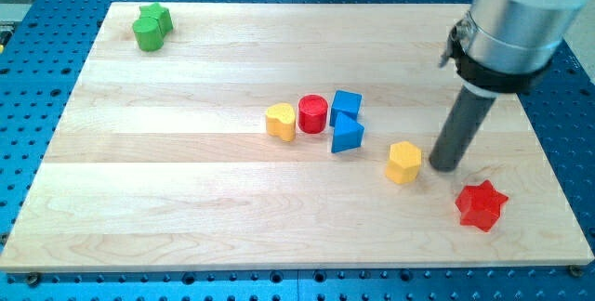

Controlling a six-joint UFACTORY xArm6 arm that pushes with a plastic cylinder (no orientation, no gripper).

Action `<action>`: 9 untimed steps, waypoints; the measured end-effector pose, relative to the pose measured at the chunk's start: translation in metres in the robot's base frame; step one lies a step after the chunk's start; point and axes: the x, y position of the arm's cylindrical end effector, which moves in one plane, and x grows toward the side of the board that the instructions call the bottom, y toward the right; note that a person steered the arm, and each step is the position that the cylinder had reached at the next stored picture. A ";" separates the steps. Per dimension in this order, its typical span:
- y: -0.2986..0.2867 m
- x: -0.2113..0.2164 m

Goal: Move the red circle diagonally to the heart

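Observation:
The red circle stands near the board's middle, touching or nearly touching the yellow heart on its left. My tip rests on the board well to the view's right of the red circle, just right of a yellow hexagon block. The rod rises up and to the right to the arm's grey body.
A blue cube and a blue triangle sit just right of the red circle. A red star lies at the lower right. A green circle and a green star sit touching at the top left of the wooden board.

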 end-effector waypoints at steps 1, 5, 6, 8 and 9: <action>-0.035 -0.001; -0.089 0.012; -0.199 0.006; -0.195 -0.107; -0.190 -0.103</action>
